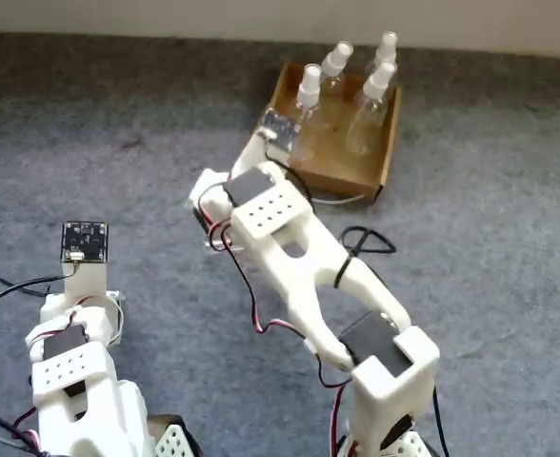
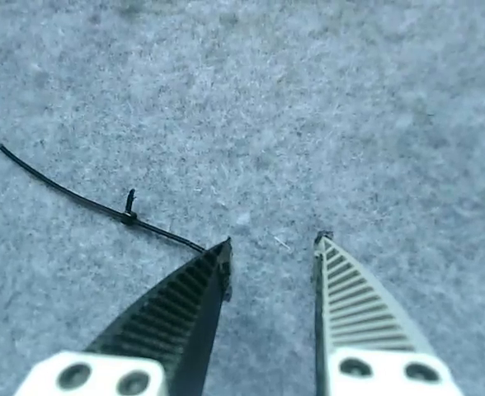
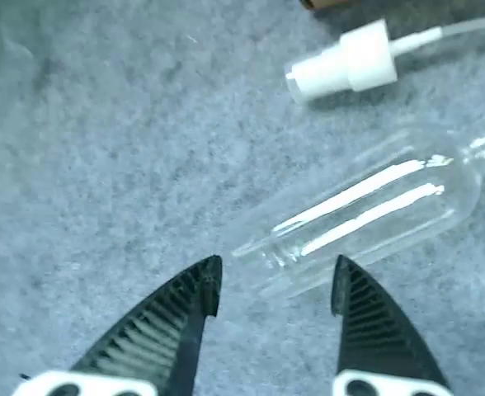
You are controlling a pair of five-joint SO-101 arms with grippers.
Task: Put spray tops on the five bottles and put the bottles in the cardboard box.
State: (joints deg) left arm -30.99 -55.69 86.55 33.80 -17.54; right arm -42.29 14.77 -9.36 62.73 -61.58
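While the right arm (image 1: 290, 248) stretches from the lower right of the high view up to the near left corner of the cardboard box (image 1: 387, 162), the left arm (image 1: 75, 367) sits at the lower left, well apart from the box. Everything rests on a grey carpet (image 1: 490, 267). At the upper centre of that view, four bottles (image 1: 369, 114) with white spray tops stand upright inside the shallow brown box. The right wrist view shows the right gripper (image 3: 277, 272) with its two black jaws partly open, grasping nothing. A fifth bottle (image 3: 374, 206), clear and without a top, lies on its side on the carpet, slanting from the lower centre toward the right edge of the frame, with its nearer end between the jaw tips. Whether the tips touch it cannot be told. A loose white spray top (image 3: 341, 66) with its thin tube lies on the carpet near the bottle, toward the upper right. The left wrist view shows the left gripper (image 2: 272, 244) with one black and one pale jaw, parted and holding nothing, above bare carpet. A thin black cable tie (image 2: 102, 206) lies on the carpet at the left of that frame, its end close to the black jaw's tip
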